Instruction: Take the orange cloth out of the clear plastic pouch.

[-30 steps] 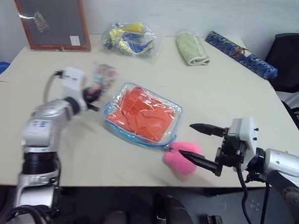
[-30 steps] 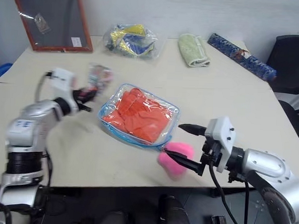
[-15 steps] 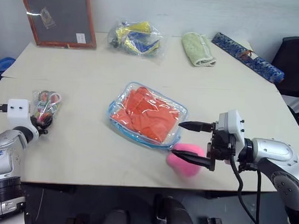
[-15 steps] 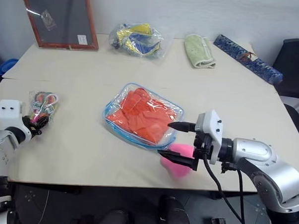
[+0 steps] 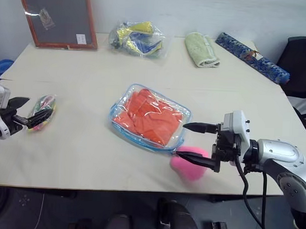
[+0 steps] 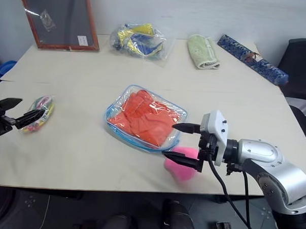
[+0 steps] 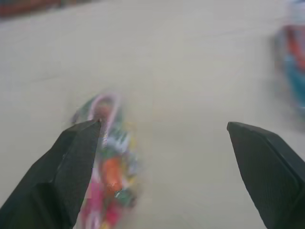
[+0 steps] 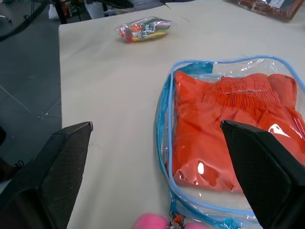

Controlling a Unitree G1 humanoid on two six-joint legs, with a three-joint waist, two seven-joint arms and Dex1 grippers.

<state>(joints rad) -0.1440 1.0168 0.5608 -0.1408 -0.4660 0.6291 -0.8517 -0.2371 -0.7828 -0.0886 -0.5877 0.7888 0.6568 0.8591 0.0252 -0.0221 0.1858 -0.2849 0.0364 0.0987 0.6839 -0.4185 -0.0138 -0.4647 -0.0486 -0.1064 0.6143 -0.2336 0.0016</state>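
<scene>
Two head views show a pale table (image 5: 90, 152) with the clear plastic pouch (image 5: 150, 117) lying flat near its middle, the orange cloth (image 5: 149, 118) folded inside it and the light-blue zipper edging shut around it. A fluffy pink pompom (image 5: 189, 164) rests on the table at the pouch's near corner. The right gripper (image 5: 191, 142) points at that corner with its two black fingers spread wide, both well above the table; it grips nothing. At the table's left edge the left gripper (image 5: 32, 111) is also spread wide and empty, its tips just beside a small bag of colourful bits (image 5: 41, 111). Along the far side stand a framed board (image 5: 55, 16), a clear bag of yellow-blue items (image 5: 136, 36), a pale green towel (image 5: 200, 48) and a blue patterned roll (image 5: 252, 57).

From the left wrist, both fingers stand far apart over the table, the small bag lying by one fingertip (image 7: 90, 131).

From the right wrist, the fingers frame the pouch, with the orange cloth sealed inside and the pompom at its corner between them.
</scene>
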